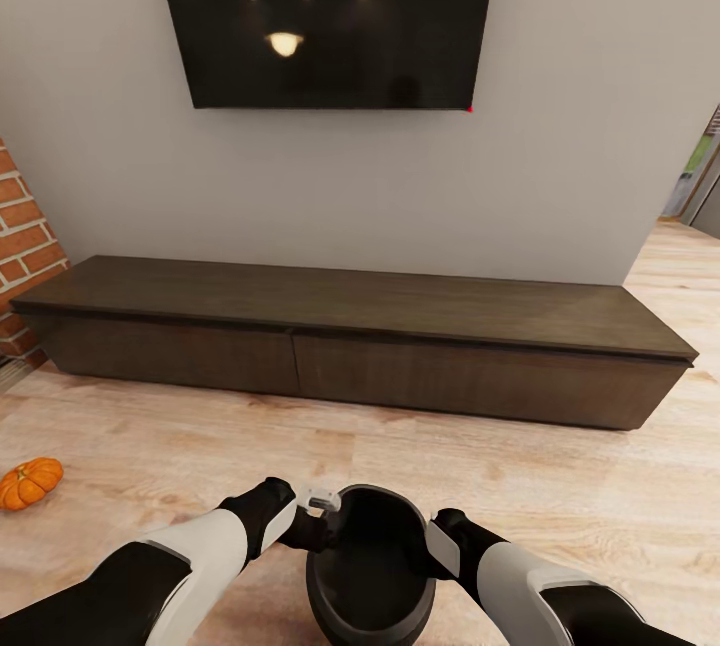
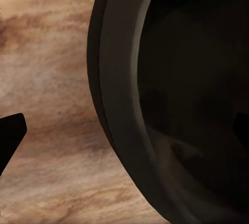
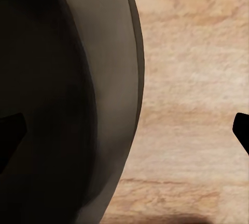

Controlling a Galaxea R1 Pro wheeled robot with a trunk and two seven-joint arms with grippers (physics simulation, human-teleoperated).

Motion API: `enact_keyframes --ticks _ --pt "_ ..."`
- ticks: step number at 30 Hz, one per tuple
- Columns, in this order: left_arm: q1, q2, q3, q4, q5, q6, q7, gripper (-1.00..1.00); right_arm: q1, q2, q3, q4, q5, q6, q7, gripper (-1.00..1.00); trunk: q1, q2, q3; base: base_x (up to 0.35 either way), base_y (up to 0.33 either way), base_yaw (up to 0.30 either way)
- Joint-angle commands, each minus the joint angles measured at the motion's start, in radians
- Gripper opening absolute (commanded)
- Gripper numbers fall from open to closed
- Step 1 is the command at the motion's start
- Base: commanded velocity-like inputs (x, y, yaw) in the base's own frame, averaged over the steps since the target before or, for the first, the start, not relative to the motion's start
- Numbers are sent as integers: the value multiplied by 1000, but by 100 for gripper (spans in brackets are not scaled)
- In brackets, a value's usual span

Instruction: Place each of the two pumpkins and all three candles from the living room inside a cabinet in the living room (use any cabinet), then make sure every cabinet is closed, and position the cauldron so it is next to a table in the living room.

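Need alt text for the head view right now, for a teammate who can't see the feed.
Both arms reach in on either side of a dark cauldron, the left gripper and right gripper at its rim. Beyond stands a long dark cabinet with closed fronts beneath a wall-mounted TV; an orange pumpkin lies on the wooden floor at left.

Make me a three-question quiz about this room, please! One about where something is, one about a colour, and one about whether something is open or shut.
1. Where is the pumpkin?
A. on the floor at the left
B. on top of the cabinet
C. inside the cauldron

2. What colour is the cauldron?
A. bright orange
B. black
C. white

3. How are the fronts of the cabinet?
A. both pulled open
B. one open
C. all shut

Answers: 1 A, it lies on the wooden floor near the brick wall. 2 B, its rim and inside are black. 3 C, the dark brown fronts sit flush, with no beige inside showing.
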Motion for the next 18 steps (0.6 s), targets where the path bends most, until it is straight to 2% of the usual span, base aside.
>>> enact_keyframes --ticks 1,7,15,18 --pt "0 0 -9 -1 10 4 1 100 0 0 0 -2 -9 4 -7 100 0 0 -1 0 0 0" --pt "0 0 -8 -1 9 -7 4 100 0 0 0 -2 -9 4 -7 100 0 0 -1 0 0 0" --pt "0 0 -8 -1 7 -17 7 100 0 0 0 -2 -9 4 -7 100 3 -2 -32 0 0 0" --pt "0 0 -8 -1 8 -29 14 100 0 0 0 -2 -9 4 -7 100 3 -2 -32 0 0 0"
